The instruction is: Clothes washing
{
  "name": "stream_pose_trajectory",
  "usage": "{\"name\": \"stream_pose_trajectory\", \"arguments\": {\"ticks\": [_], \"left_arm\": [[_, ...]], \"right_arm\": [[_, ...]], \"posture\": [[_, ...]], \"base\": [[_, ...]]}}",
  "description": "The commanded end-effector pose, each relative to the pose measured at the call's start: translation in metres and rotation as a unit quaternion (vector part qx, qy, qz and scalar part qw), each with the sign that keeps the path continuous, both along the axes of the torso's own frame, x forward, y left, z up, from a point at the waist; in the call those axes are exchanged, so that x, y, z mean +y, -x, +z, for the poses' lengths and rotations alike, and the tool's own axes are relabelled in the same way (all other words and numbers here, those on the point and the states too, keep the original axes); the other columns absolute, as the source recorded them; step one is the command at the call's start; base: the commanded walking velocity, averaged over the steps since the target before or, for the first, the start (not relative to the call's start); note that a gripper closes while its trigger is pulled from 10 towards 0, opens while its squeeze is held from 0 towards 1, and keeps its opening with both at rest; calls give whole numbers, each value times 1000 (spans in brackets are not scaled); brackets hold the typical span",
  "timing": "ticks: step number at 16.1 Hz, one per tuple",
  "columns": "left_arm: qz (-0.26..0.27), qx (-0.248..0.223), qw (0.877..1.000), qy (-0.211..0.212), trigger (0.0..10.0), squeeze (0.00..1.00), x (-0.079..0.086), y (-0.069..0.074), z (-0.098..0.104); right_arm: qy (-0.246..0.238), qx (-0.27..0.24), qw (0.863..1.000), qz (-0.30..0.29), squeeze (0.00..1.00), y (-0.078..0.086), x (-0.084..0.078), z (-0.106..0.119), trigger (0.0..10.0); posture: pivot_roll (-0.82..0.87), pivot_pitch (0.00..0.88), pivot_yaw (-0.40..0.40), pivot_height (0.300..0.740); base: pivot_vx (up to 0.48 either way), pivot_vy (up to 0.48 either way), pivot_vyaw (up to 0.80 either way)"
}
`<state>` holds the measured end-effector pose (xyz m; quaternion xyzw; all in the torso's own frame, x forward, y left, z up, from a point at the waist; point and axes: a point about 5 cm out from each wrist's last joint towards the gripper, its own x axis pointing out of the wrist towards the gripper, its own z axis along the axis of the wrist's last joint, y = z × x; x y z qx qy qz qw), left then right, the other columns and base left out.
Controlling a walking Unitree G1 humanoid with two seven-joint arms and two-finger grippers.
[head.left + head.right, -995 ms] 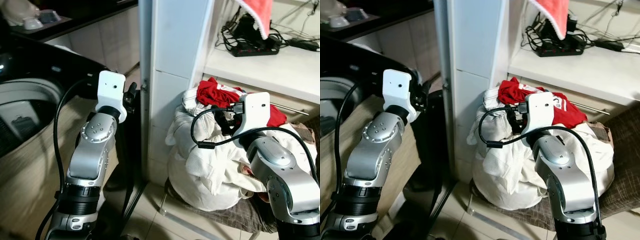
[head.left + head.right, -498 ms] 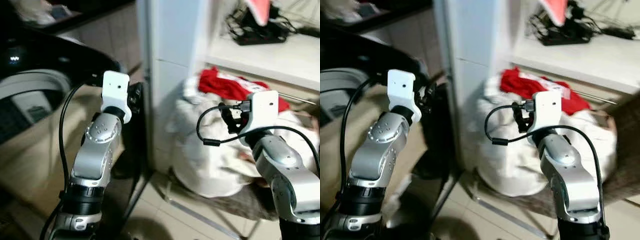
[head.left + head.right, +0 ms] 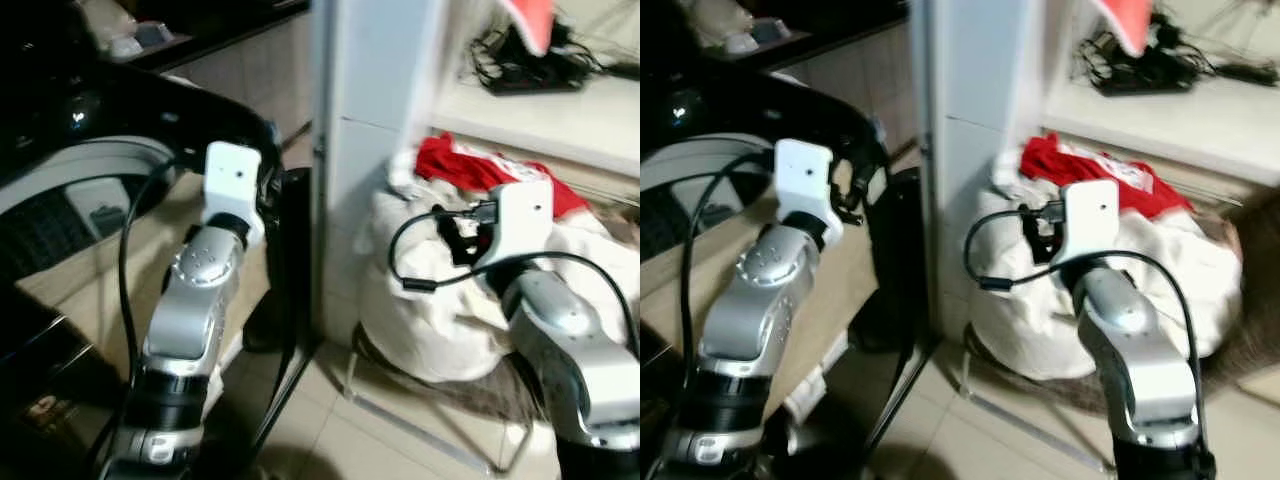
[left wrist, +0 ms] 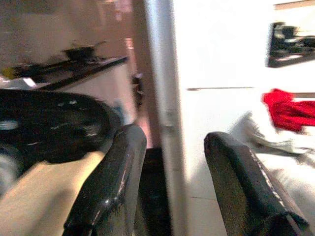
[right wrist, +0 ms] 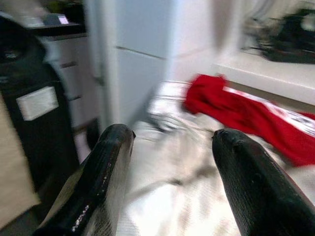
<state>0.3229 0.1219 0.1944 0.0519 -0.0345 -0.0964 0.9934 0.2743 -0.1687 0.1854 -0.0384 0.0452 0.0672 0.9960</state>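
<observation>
Hardly begun, I'd say: the laundry pile (image 3: 450, 300) sits untouched beside the washing machine (image 3: 90, 190), both the left gripper (image 4: 167, 177) and right gripper (image 5: 170, 182) spread apart, empty

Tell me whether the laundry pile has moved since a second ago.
No. The laundry pile sits against the white pillar under the shelf as before; the whole picture shifted, so the camera moved.

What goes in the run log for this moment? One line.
left gripper open, empty | right gripper open above laundry pile | red garment on top | washer left
</observation>
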Motion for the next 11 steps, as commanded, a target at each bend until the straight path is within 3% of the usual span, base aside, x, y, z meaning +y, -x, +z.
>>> {"name": "stream_pose_trajectory", "arguments": {"ticks": [1,6,11], "left_arm": [[2,-7,1000,10,10000,0,4,1,4],[13,-6,1000,9,10000,0,7,2,3],[25,-7,1000,10,10000,0,11,2,3]], "right_arm": [[-6,-6,1000,5,0,1,2,4,10000],[-9,2,1000,0,0,0,1,1,10000],[0,-2,1000,9,0,0,3,2,10000]], "posture": [[-118,0,11,740],[-117,0,10,740],[-116,0,6,740]], "base": [[0,0,0],[256,0,-515],[323,0,0]]}}
